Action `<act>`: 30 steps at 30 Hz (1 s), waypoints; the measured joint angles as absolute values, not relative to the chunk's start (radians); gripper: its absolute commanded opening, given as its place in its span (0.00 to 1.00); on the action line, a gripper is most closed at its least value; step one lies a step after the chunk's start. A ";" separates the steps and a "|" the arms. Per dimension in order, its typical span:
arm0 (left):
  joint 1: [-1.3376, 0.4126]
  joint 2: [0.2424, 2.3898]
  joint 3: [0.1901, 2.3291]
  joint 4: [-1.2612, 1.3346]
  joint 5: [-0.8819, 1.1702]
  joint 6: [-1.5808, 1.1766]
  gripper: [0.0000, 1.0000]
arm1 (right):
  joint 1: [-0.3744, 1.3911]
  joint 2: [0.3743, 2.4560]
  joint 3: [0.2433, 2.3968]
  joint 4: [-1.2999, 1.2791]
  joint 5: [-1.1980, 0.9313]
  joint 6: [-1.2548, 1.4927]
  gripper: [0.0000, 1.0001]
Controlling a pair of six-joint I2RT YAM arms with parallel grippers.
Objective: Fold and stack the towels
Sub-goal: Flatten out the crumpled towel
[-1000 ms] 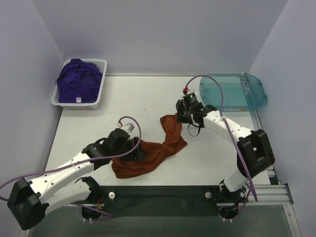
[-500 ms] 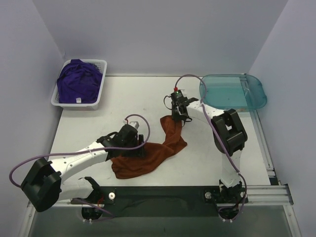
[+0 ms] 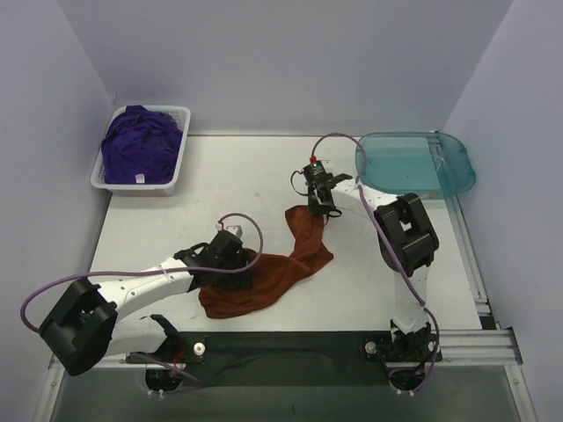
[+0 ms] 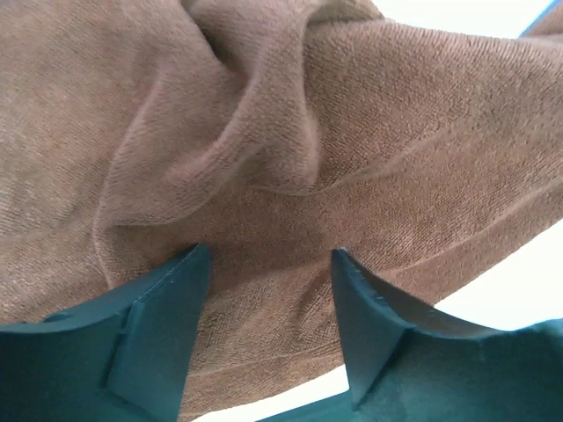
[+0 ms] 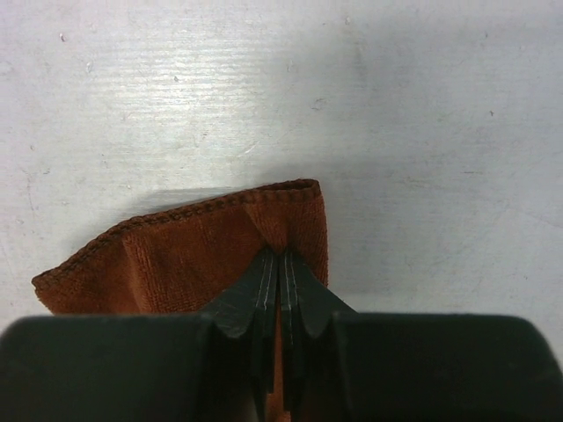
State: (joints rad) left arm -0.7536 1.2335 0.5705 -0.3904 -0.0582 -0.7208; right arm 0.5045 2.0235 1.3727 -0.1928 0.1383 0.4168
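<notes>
A rust-orange towel [image 3: 273, 272] lies crumpled on the white table, a narrow strip of it running up toward the back. My right gripper [image 3: 314, 209] is shut on the far corner of that orange towel [image 5: 220, 246], with cloth pinched between its jaws [image 5: 280, 259]. My left gripper [image 3: 236, 264] hovers over the towel's near left part, jaws open, the orange cloth [image 4: 290, 176] filling the gap [image 4: 268, 264] but not clamped. Purple towels [image 3: 141, 145] are heaped in the white basket at the back left.
The white slotted basket [image 3: 180, 163] stands at the table's back left corner. A translucent teal tray [image 3: 418, 163] sits at the back right. Purple cables loop off both arms. The table's near edge meets a dark rail.
My right gripper has moved left onto the towel's far corner and closed on it. My left gripper has moved down over the crumpled part, staying open.
</notes>
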 measured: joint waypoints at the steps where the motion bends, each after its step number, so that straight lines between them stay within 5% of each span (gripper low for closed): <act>1: -0.750 1.227 0.567 -0.387 -0.060 -0.722 0.62 | 0.505 2.024 1.376 -0.197 0.138 0.417 0.00; 8: -0.691 1.175 0.527 -0.390 -0.061 -0.729 0.43 | 0.507 1.965 1.416 -0.205 0.046 0.418 0.00; 16: -0.665 1.040 0.514 -0.436 -0.075 -0.729 0.42 | 0.468 1.570 1.235 -0.067 -0.091 0.467 0.00; 21: -0.664 0.970 0.514 -0.467 -0.075 -0.729 0.47 | 0.321 1.328 0.923 -0.018 -0.123 0.506 0.00; 30: -0.661 0.954 0.517 -0.501 -0.063 -0.724 0.68 | 0.260 1.293 0.707 -0.060 -0.160 0.505 0.00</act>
